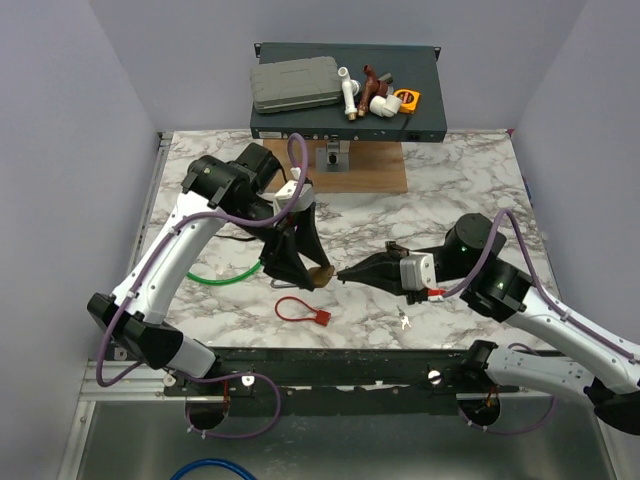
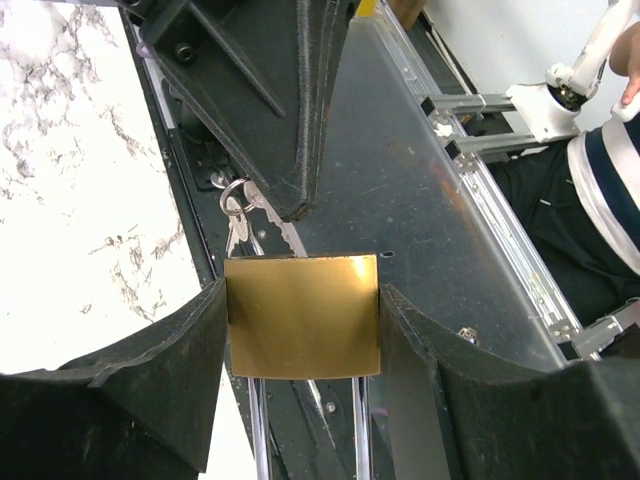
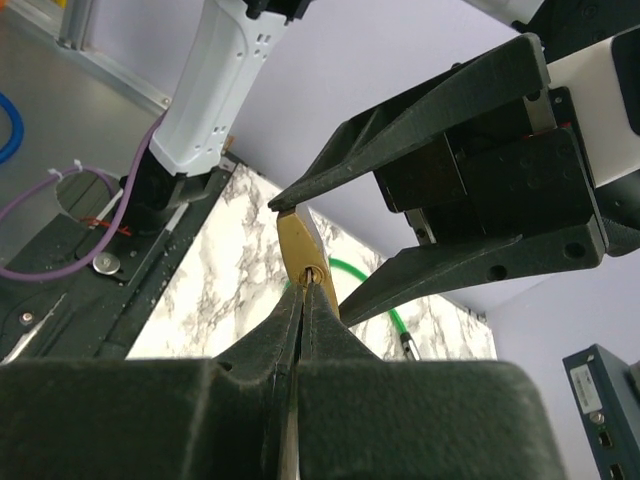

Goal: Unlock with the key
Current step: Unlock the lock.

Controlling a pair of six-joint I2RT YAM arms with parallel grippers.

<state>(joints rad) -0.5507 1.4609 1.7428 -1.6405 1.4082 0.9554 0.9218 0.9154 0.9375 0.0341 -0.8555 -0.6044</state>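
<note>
Left pincer [image 2: 302, 345] around brass padlock [image 2: 300, 300], right pincer [image 3: 303, 300] tight on key [image 2: 278, 230] (tip at keyhole).

Padlock [image 2: 302, 315]: polished brass-gold, plain. Keys [image 2: 236, 215]: silver. Table [image 1: 450, 200]: white marble pattern, grey veining. Loop [image 1: 300, 309]: red. Cable [image 1: 222, 278] by left arm: green. Arm hoses [image 1: 297, 150]: purple. Board [image 1: 370, 172]: brown wood. Floor cable [image 1: 210, 467]: blue.

Your top view: high, looking down over whole table [image 1: 460, 200]. Your wrist views: very close, facing each other, both sharing padlock [image 2: 303, 315] with top view.
</note>
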